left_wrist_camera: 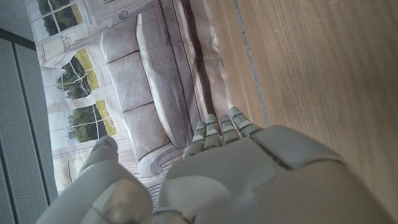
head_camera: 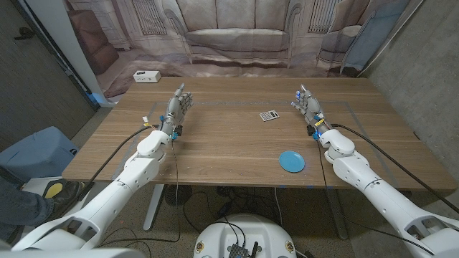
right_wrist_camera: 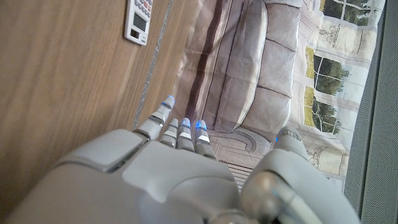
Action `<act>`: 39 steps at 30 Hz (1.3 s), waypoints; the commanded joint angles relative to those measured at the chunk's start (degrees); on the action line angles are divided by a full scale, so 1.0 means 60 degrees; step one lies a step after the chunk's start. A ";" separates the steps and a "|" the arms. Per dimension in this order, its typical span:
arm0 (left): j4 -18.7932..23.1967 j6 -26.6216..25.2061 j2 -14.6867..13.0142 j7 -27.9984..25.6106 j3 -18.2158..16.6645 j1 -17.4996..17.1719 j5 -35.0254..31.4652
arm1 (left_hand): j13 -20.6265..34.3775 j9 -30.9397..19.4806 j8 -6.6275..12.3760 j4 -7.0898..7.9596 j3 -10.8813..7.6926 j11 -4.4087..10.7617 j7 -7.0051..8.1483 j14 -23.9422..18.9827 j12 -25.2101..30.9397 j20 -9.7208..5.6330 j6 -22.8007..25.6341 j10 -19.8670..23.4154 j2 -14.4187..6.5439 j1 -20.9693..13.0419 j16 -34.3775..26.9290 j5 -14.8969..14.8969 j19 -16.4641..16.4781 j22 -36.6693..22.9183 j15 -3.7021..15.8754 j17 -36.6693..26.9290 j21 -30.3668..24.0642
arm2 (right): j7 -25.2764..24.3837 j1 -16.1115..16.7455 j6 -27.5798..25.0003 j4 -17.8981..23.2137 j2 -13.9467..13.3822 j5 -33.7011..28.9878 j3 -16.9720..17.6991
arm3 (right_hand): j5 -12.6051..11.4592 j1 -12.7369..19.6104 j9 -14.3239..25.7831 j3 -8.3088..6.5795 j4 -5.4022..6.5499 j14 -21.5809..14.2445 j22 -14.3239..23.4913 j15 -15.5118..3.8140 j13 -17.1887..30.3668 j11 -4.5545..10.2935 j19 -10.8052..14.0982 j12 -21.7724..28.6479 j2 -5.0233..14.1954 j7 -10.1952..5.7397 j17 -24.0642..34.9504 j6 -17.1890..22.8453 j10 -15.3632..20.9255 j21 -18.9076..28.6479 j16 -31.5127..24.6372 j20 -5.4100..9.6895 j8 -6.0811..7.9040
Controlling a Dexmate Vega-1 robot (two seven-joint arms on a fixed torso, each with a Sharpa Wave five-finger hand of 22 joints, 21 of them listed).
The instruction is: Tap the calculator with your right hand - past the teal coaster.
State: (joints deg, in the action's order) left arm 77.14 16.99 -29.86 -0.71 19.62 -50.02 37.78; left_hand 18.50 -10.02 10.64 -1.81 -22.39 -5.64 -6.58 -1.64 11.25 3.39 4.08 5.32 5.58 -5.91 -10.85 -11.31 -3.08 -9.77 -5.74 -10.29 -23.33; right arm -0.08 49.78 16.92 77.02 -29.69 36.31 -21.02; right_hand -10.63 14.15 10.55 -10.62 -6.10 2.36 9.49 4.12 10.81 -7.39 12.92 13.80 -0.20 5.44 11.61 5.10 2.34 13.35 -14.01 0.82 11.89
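Note:
A small grey calculator lies on the wooden table a little right of the middle; the right wrist view catches its display end. A round teal coaster lies nearer the front edge, in front of the calculator. My right hand is held edge-down in the air to the right of the calculator, fingers straight and apart, holding nothing; its palm side shows in the right wrist view. My left hand is held the same way on the left side, empty.
A white power strip lies at the table's far left corner. A printed sofa backdrop hangs behind the table. A blue bin stands on the floor at the left. Blue tape marks sit on the front edge.

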 commanded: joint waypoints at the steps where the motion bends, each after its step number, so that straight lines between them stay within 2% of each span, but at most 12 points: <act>1: 0.0637 -0.0078 -0.0157 -0.0437 -0.0251 -0.0362 0.0050 | 0.0006 -0.0031 0.0056 -0.0001 -0.0068 -0.0035 -0.0034 -0.0034 0.0059 0.0078 0.0040 0.0015 -0.0041 -0.0104 -0.0054 -0.0047 -0.0042 -0.0021 -0.0068 -0.0012 -0.0005 | -0.0186 0.0201 0.0047 0.0327 -0.0020 -0.0036 0.0029 | -0.0049 0.0100 0.0017 -0.0058 -0.0009 -0.0017 0.0040 0.0071 0.0029 -0.0054 0.0093 0.0052 0.0036 0.0004 0.0043 0.0073 0.0039 0.0057 -0.0053 -0.0005 0.0057; 15: 0.0753 0.0076 -0.0279 -0.0393 -0.0293 -0.0406 -0.0075 | -0.0111 -0.0030 0.0076 -0.0026 -0.0090 -0.0044 -0.0068 -0.0118 0.0099 0.0072 0.0147 0.0130 -0.0133 -0.0150 -0.0068 -0.0045 0.0033 -0.0025 -0.0049 -0.0006 0.0067 | -0.0347 0.0509 0.0425 0.0621 -0.0121 -0.0242 0.0111 | -0.0043 0.0133 0.0018 -0.0076 -0.0028 -0.0073 0.0042 0.0068 0.0031 -0.0033 0.0152 0.0037 0.0088 -0.0001 0.0042 0.0162 0.0104 0.0030 -0.0045 0.0006 0.0063; 31: 0.1075 0.0319 -0.0711 -0.0331 -0.0420 -0.0449 -0.0477 | -0.0280 -0.0031 0.0125 -0.0074 -0.0116 -0.0074 -0.0107 -0.0364 0.0164 0.0041 0.0403 0.0349 -0.0243 -0.0219 -0.0118 -0.0025 0.0223 -0.0027 -0.0064 0.0000 0.0145 | -0.0647 0.0603 0.0993 0.0974 -0.0351 -0.1287 -0.0047 | -0.0029 0.0157 0.0019 -0.0080 -0.0053 -0.0230 0.0045 -0.0005 0.0034 -0.0049 0.0270 0.0052 0.0138 -0.0033 0.0044 0.0457 0.0324 -0.0012 -0.0055 0.0019 0.0119; 39: 0.0837 0.0443 -0.0683 -0.0114 -0.0386 -0.0340 -0.0473 | -0.0345 -0.0031 0.0125 -0.0098 -0.0116 -0.0085 -0.0140 -0.0455 0.0196 0.0017 0.0466 0.0462 -0.0264 -0.0239 -0.0131 -0.0013 0.0307 -0.0027 -0.0058 0.0003 0.0174 | -0.0789 0.0634 0.1224 0.1052 -0.0354 -0.1635 -0.0080 | -0.0022 0.0158 0.0020 -0.0072 -0.0063 -0.0262 0.0045 -0.0012 0.0036 -0.0053 0.0285 0.0048 0.0138 -0.0046 0.0046 0.0603 0.0381 -0.0039 -0.0046 0.0022 0.0151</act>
State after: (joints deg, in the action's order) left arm 83.05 18.67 -33.61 -2.70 17.31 -52.62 35.32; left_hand 16.48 -10.01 11.08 -2.30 -22.88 -6.12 -7.16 -3.82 12.09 3.37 6.36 7.33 4.29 -7.19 -11.24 -11.31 -1.82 -9.76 -6.06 -10.13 -22.62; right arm -3.73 53.24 22.59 82.39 -31.50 29.46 -21.12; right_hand -10.63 14.59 10.54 -10.77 -6.25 1.22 9.47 4.00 10.79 -7.67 14.36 13.80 0.25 5.15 11.59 8.13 4.30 13.33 -14.01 1.02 12.55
